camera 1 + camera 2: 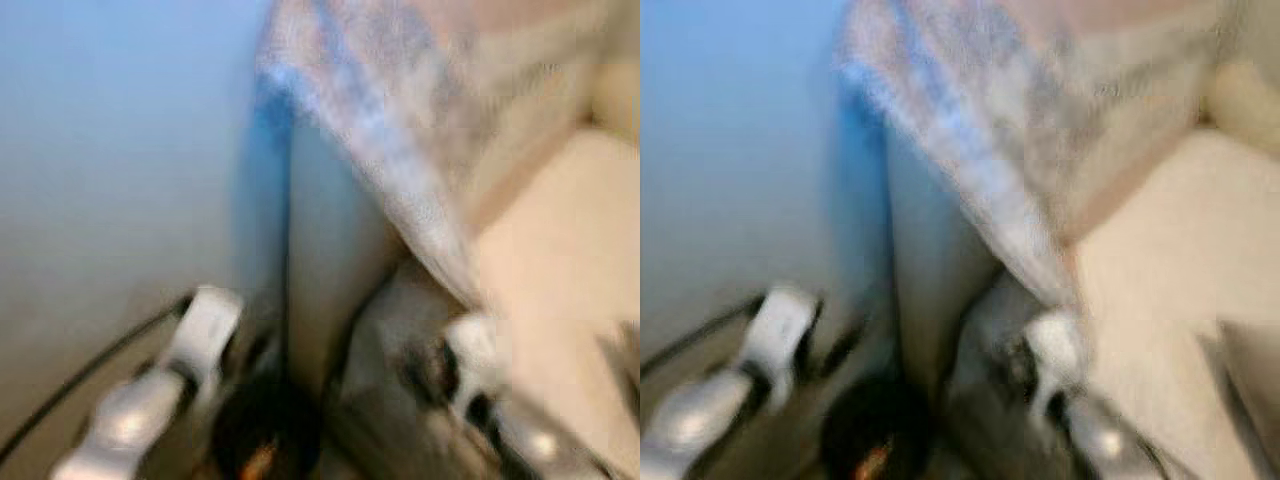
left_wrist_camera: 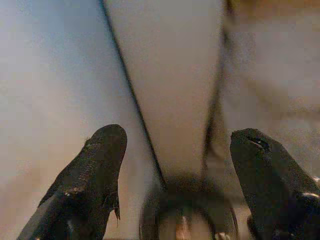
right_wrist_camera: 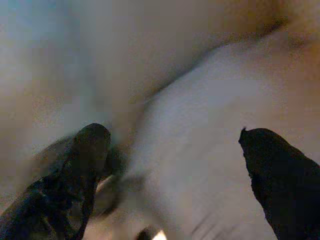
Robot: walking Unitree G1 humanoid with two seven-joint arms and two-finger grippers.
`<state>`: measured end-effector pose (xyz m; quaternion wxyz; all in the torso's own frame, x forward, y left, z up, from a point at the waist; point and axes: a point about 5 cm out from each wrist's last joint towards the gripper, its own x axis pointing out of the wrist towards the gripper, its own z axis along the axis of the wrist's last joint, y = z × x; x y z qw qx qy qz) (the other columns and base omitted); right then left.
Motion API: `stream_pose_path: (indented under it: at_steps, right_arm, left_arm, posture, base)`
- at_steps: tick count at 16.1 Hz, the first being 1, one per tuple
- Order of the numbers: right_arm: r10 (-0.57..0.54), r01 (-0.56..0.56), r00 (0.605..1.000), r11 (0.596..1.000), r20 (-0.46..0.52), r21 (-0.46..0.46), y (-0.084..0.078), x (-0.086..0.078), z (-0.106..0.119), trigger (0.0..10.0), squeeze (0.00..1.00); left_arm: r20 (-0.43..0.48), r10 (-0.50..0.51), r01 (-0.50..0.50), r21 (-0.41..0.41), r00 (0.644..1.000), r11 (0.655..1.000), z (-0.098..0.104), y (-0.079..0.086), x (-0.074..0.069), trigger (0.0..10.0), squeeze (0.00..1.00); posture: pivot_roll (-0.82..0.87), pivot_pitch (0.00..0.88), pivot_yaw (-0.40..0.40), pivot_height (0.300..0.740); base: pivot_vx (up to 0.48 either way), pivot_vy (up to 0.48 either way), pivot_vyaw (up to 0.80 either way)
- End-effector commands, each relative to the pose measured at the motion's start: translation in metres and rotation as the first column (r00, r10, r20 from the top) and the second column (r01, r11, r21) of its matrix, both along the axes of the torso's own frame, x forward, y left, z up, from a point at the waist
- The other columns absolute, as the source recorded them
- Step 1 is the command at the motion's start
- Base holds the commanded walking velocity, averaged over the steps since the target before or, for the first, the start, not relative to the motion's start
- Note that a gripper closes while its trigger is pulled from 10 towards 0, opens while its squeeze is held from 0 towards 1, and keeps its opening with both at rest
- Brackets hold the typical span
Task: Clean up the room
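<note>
I'm seeing heavy blur. Both arms are hanging low beside a pale wall (image 1: 110, 180); left gripper (image 2: 175, 165) and right gripper (image 3: 172, 165) are spread wide, holding nothing. A patterned cloth (image 1: 400, 130) is draping just right of that wall.

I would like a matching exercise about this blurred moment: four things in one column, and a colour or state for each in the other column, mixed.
1 left hand
2 wall
3 draped cloth
4 low round object

a black with an orange spot
b pale blue
c open, holding nothing
d blue and white pattern

Pairs: 1-c, 2-b, 3-d, 4-a
</note>
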<state>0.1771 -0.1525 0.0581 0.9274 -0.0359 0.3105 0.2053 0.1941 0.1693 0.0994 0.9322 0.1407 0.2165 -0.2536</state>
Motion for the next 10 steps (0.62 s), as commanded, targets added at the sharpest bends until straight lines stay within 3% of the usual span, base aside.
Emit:
stream_pose_path:
  at_steps: [1,3,4,5,7,10]
  right_arm:
    - [0.141,-0.139,0.988,0.990,-0.064,0.021,-0.001,-0.005,-0.001,10.0,1.00]
    - [0.310,-0.308,0.949,0.950,-0.060,0.045,0.006,-0.011,0.001,10.0,1.00]
    - [0.384,-0.378,0.923,0.920,-0.034,0.105,0.015,-0.011,0.003,10.0,1.00]
    - [0.408,-0.402,0.913,0.907,-0.028,0.126,0.017,-0.011,0.004,10.0,1.00]
    - [0.387,-0.381,0.922,0.911,-0.010,0.160,0.018,-0.010,0.006,10.0,1.00]
    - [0.200,-0.206,0.979,0.949,0.051,0.237,0.007,-0.007,0.001,10.0,1.00]
  left_arm:
    - [-0.035,-0.099,0.098,-0.038,0.994,0.995,0.003,-0.009,-0.007,10.0,0.00]
    - [-0.118,-0.169,0.170,-0.009,0.978,0.985,-0.003,-0.004,-0.021,10.0,0.00]
    - [-0.137,-0.173,0.175,0.003,0.975,0.985,-0.003,0.000,-0.027,10.0,0.00]
    - [-0.134,-0.168,0.169,0.002,0.977,0.986,0.000,0.002,-0.028,10.0,0.00]
    - [-0.116,-0.158,0.157,-0.012,0.981,0.987,0.005,0.005,-0.028,10.0,0.00]
    - [-0.081,-0.200,0.188,-0.129,0.976,0.974,0.017,-0.001,-0.030,10.0,0.00]
  posture:
    - [0.05,0.000,0.003,0.740]
    - [0.05,0.000,0.008,0.740]
    - [0.07,0.000,0.000,0.740]
    - [0.08,0.000,-0.006,0.740]
    - [0.08,0.000,-0.009,0.740]
    - [0.08,0.000,-0.018,0.740]
  base:
    - [0.000,0.000,-0.67]
    - [0.000,0.000,-0.68]
    - [0.000,0.000,-0.69]
    - [0.000,0.000,-0.69]
    - [0.000,0.000,-0.68]
    - [0.000,0.000,-0.68]
